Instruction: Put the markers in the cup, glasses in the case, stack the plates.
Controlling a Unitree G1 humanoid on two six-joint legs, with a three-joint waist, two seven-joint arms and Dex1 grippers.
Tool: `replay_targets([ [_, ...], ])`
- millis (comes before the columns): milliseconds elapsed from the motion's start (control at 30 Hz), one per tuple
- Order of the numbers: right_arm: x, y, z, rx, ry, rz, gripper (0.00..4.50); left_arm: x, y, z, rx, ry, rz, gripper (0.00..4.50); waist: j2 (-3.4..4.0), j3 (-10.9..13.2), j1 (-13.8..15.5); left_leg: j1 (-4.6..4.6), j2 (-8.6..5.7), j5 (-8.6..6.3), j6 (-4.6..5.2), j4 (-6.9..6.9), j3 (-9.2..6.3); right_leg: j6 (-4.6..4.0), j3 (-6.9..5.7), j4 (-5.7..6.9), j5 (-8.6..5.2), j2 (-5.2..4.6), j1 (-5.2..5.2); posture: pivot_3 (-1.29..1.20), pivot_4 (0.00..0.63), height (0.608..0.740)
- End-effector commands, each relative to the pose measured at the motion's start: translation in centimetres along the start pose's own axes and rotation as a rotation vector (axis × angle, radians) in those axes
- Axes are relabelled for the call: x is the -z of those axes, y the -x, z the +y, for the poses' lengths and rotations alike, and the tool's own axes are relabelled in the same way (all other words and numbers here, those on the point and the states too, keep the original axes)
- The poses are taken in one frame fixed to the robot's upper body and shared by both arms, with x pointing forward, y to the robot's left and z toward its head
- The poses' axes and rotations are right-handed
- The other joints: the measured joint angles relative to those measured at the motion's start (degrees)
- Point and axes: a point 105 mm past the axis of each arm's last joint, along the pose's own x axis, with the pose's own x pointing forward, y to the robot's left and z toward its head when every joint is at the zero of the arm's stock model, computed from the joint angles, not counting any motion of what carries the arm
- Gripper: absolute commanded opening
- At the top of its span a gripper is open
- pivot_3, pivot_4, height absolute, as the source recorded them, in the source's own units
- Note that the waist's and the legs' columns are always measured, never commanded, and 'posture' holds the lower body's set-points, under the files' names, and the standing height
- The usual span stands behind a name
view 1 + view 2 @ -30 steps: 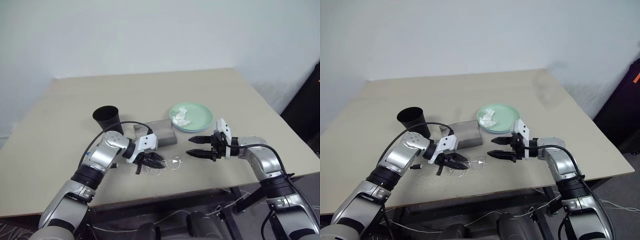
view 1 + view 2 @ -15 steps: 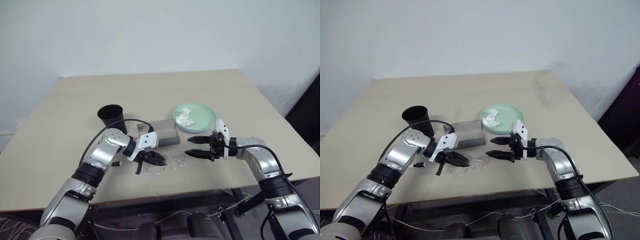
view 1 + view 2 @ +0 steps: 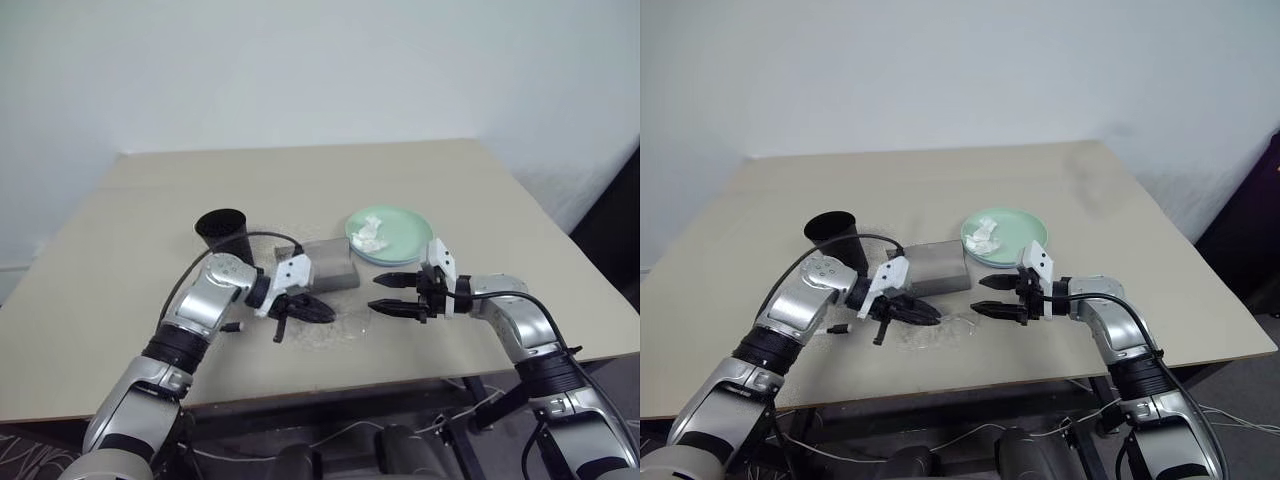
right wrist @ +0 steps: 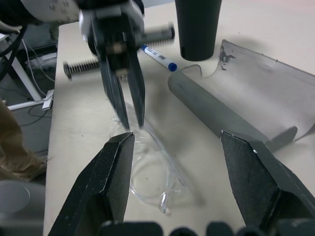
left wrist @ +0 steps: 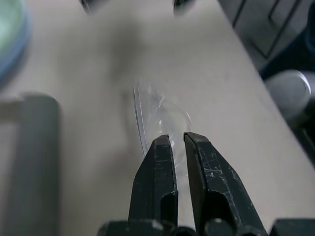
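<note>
Left pincer point(image 5: 178, 140) shut and empty just above table point(image 3: 140, 230), near clear glasses; right pincer point(image 4: 177, 145) apart, facing it nearby

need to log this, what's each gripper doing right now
left gripper: shut, holding nothing.
right gripper: open, holding nothing.

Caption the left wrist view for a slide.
Left gripper shut and empty near the clear glasses on the table, beside the grey case.
</note>
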Motion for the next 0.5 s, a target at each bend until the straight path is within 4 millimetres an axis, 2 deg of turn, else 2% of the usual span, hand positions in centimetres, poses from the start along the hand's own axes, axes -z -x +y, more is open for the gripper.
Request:
replay_targets([
  [33, -1.2, 0.3, -0.6, 0.018, 0.053, -0.015, 3.04, -2.6, 2.1, 1.4, -0.071, -0.086, -0.047, 0.33, 0.0, 0.0, 0.0, 0.0, 0.0, 0.0, 0.0, 0.0, 0.0, 0.0, 0.0, 0.0, 0.0, 0.0, 0.0, 0.0, 0.0, 0.737],
  [233, -1.2, 0.2, -0.9, 0.024, 0.058, -0.012, 3.04, -2.5, 3.0, 2.6, -0.12, -0.1, -0.022, 0.33, 0.0, 0.0, -0.01, 0.02, -0.01, 0.0, 0.0, 0.0, 0.01, 0.0, 0.0, 0.0, 0.0, 0.0, 0.01, 0.0, 0.0, 0.737],
  [400, -1.1, 0.1, -1.0, 0.034, 0.061, -0.012, 3.04, -1.2, 1.7, 2.1, -0.074, -0.071, 0.025, 0.33, 0.0, 0.0, -0.01, 0.02, -0.01, 0.0, 0.0, -0.01, 0.0, 0.0, 0.0, 0.0, 0.0, 0.0, 0.02, 0.0, 0.0, 0.737],
  [433, -1.0, 0.0, -1.0, 0.035, 0.061, -0.012, 3.04, -0.9, 1.4, 2.0, -0.058, -0.061, 0.036, 0.73, 0.0, 0.0, -0.01, 0.01, -0.01, 0.0, 0.0, -0.01, 0.0, 0.0, 0.0, 0.0, 0.0, 0.0, 0.02, 0.0, 0.0, 0.737],
  [500, -0.9, 0.1, -1.0, 0.038, 0.06, -0.012, 3.04, -0.6, 0.8, 1.8, -0.044, -0.074, 0.052, 1.23, 0.0, 0.0, 0.0, 0.01, -0.02, 0.0, 0.0, -0.01, 0.0, 0.0, 0.01, -0.01, 0.0, 0.0, 0.02, 0.0, 0.0, 0.737],
])
